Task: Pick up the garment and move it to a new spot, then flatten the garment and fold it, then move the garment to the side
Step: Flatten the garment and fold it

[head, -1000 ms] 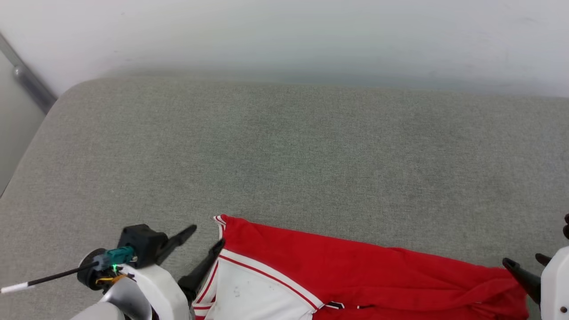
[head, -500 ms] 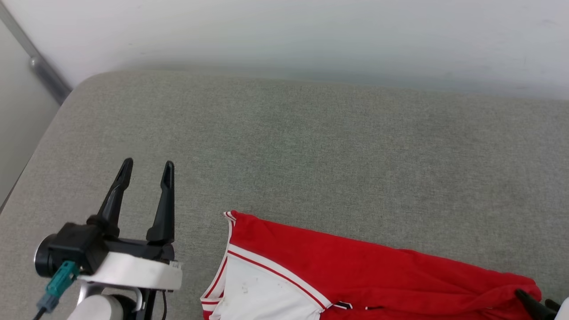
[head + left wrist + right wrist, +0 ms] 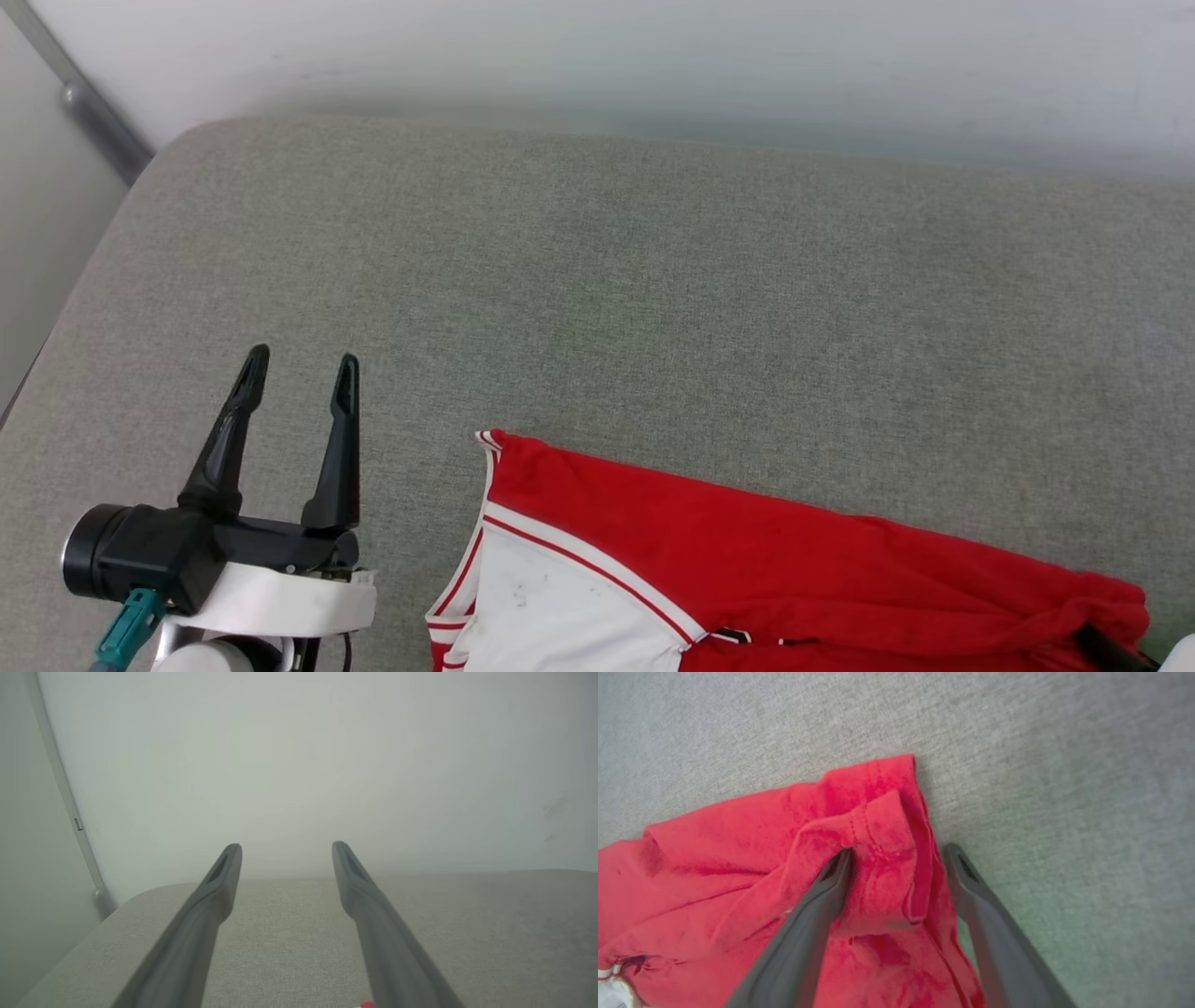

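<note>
1. a grey woven fabric pad with a rounded corner serves as the work surface. a plain pale wall rises behind it, and a thin grey metal rail runs down that wall beyond the left fingers.
2. the left gripper hovers over bare pad with its two dark fingers spread wide and nothing between them. in the left wrist view the same gripper points toward the wall.
3. the red jersey shirt lies crumpled on the pad, off to the right of the left fingers and apart from them. its white sleeve with a red-and-white striped cuff is the part closest to them.
4. the right gripper stands over the shirt's far red end with its fingers wide. a folded, stitched hem sits in the gap between them.
5. one right finger lies over the red cloth. the other is at the cloth's edge, with bare pad just beyond it. the fingers are not pinched on the fabric.
</note>
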